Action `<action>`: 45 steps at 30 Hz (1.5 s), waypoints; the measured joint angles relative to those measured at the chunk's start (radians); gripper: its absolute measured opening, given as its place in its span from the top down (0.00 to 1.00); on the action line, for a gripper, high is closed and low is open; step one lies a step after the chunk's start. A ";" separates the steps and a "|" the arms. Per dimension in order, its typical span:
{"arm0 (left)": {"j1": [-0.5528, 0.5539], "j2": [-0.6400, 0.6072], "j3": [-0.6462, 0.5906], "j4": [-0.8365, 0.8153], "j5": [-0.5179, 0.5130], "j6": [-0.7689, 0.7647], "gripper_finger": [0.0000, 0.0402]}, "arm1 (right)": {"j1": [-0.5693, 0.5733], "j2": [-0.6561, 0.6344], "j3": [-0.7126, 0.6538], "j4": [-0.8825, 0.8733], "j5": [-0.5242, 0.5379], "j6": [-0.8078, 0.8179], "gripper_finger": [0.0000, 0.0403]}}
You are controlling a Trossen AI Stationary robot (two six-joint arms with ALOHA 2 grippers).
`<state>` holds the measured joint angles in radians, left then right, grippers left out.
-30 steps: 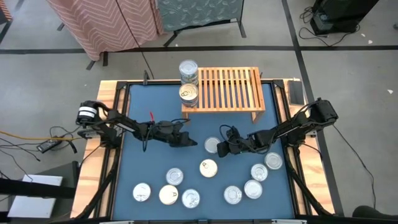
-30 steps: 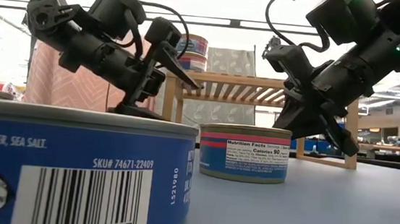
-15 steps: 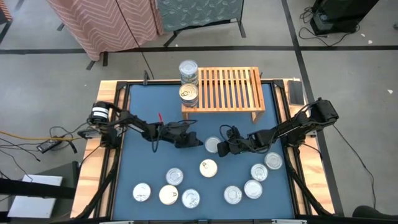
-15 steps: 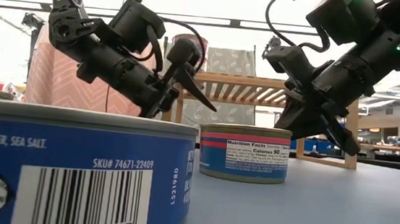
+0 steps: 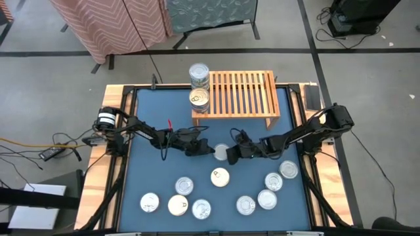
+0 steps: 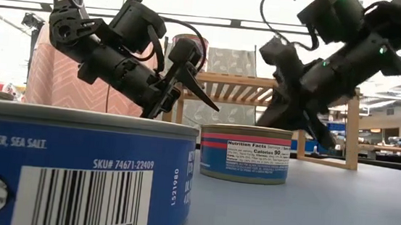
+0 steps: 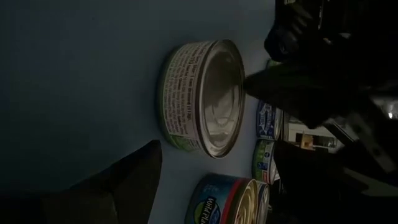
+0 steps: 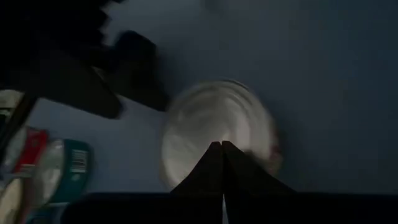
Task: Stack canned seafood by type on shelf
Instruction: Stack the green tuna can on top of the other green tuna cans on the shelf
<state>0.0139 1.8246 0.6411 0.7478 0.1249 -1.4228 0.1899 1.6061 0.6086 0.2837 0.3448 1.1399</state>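
Robot lab / test space, not a home. Bare grey floor (image 5: pixel 367 72) w/ black tape lines, loose cables (image 5: pixel 46 145) trailing beside the rig, wood-framed blue surface (image 5: pixel 164 170) w/ two arms bolted on. Fabric screens (image 5: pixel 111 23) stand behind; low view shows open room w/ ceiling strip lights (image 6: pixel 230 22).

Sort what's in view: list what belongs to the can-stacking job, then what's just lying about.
Job:
- loose cans on the blue table top
- can between the grippers
- two stacks of cans at the shelf's left end
- wooden shelf
- left gripper, open
- right gripper, shut

Lying about:
- cables on the floor
- patterned fabric panels behind the table
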 joint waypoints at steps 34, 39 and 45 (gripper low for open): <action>-0.002 0.001 -0.001 0.000 -0.039 0.021 0.22 | 0.009 -0.022 0.032 -0.232 0.013 -0.018 1.00; -0.006 0.003 0.022 -0.051 -0.065 0.046 0.22 | 0.009 -0.022 0.031 -0.233 0.013 -0.032 1.00; -0.004 0.073 0.119 -0.070 -0.067 0.094 0.22 | 0.009 -0.022 0.031 -0.237 0.013 -0.036 1.00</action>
<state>0.0101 1.8975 0.7602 0.6777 0.0574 -1.3285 0.1989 1.5837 0.6399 0.0469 0.3575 1.1038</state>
